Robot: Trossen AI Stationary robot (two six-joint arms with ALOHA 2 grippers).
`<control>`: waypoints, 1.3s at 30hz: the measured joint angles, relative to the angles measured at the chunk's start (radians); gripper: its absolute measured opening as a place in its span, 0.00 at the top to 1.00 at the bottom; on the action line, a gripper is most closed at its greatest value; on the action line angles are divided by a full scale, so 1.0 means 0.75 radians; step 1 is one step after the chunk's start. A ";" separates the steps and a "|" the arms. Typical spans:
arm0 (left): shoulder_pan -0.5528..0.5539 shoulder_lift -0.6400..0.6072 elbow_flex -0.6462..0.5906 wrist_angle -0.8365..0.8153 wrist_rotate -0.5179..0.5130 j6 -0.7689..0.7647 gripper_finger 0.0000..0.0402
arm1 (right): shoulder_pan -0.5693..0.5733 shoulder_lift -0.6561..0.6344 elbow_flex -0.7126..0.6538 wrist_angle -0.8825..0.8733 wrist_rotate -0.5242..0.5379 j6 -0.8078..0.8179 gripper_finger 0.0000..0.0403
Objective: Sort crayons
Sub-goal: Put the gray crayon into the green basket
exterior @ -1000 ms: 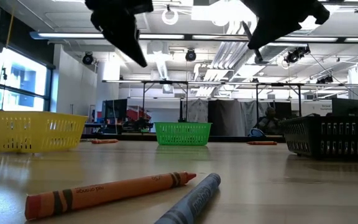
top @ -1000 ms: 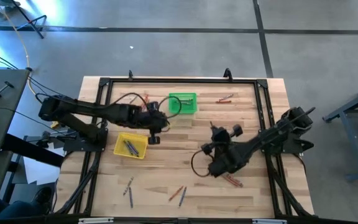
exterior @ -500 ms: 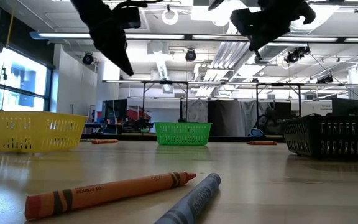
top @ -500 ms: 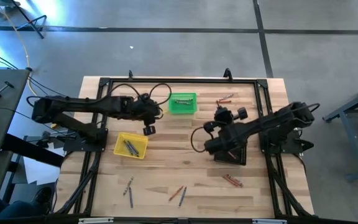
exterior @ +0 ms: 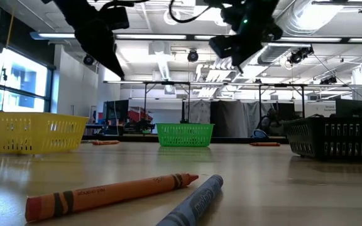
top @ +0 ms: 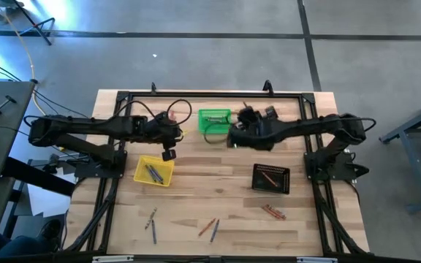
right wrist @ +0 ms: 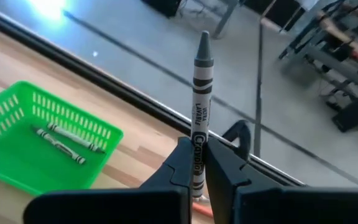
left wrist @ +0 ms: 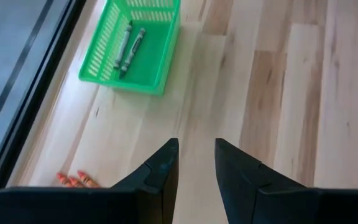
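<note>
Currently the right pincer [right wrist: 199,163] is clamped on a thin grey wax crayon [right wrist: 200,118] that sticks up past its fingers, tip outward. In the high view that pincer [top: 234,137] sits just beside the small green mesh basket [top: 214,120] near the far edge of the light wooden plank table [top: 218,197]. Two more grey crayons [right wrist: 64,141] lie inside the green basket.

Left pincer [left wrist: 196,163] has fingers apart, nothing between them, hanging over bare table near the green basket; in the high view it [top: 168,152] is above the space between the green basket and the small yellow mesh basket [top: 153,170], which has grey crayons in it. A small black mesh basket [top: 271,177] on the right side holds one orange-red crayon.

Loose crayons are still on the table: orange-red ones [left wrist: 73,180] at the far edge left of the green basket, a pair [top: 273,212] near the black basket, an orange-red and blue-grey pair [top: 210,227] and a grey one [top: 150,218] toward the near edge.
</note>
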 joint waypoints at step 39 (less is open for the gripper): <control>-0.225 -0.106 -0.073 0.031 -0.027 -0.212 0.78 | -0.494 0.195 -0.001 1.002 -1.394 -1.101 0.95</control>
